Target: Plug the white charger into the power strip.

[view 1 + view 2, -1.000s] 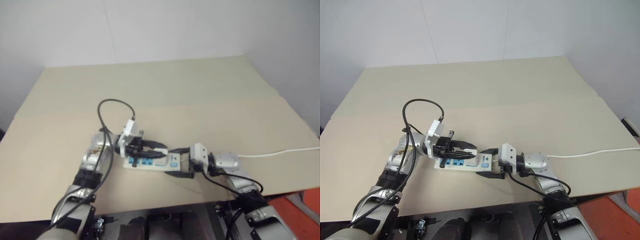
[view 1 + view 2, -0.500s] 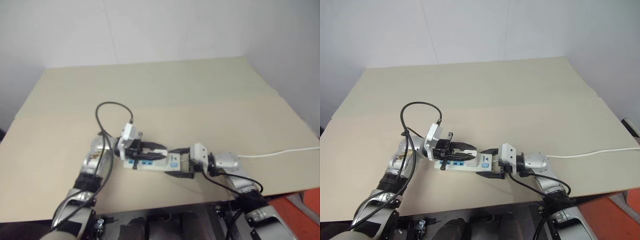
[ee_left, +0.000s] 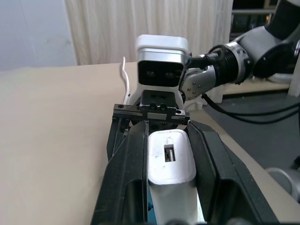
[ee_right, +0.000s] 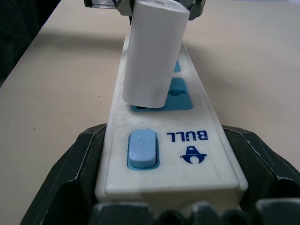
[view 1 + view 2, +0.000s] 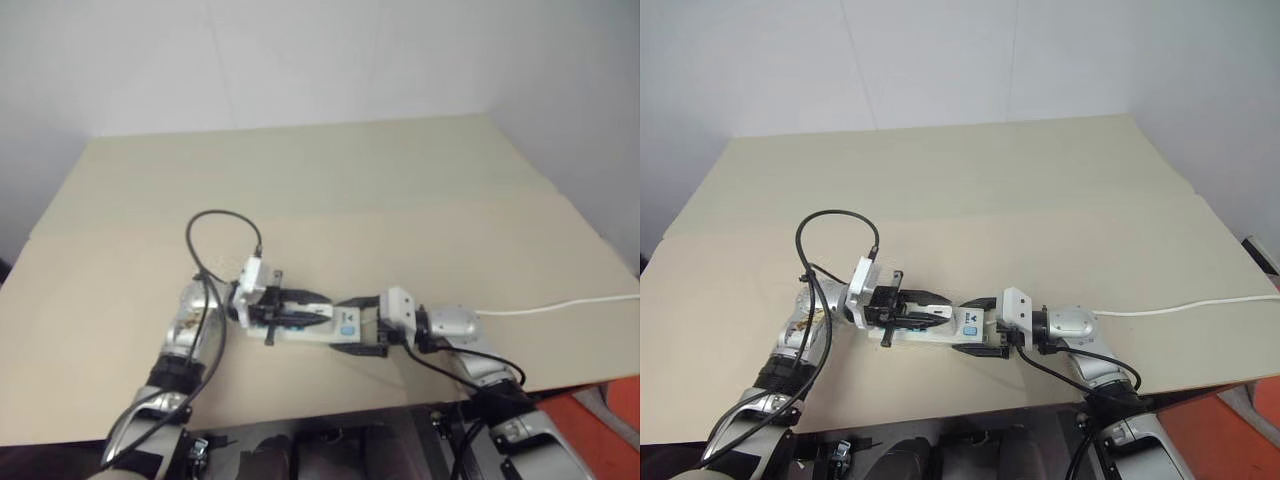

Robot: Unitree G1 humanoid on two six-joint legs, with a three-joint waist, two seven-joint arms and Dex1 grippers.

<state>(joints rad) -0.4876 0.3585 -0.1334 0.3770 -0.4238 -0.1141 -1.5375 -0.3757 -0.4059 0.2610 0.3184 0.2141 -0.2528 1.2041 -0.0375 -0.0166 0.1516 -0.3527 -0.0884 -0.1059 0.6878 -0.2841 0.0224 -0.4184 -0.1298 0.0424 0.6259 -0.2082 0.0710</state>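
Left gripper (image 3: pixel 171 187) clamps the white charger (image 4: pixel 152 56) onto the power strip (image 4: pixel 168 154), which the right gripper (image 4: pixel 166 187) braces; next, press down, prongs seemingly unseated.

Beige surface (image 5: pixel 1040 190), w/ the power strip (image 5: pixel 940 333) lying flat near front edge; its thin white cord (image 5: pixel 1180 306) runs along surface to the right edge.

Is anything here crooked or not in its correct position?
Yes: the white charger, shut in the left gripper, leans over a blue socket of the power strip and is not upright. Its lower edge is at the socket, but I cannot tell whether it is seated. The right gripper holds the strip's switch end.
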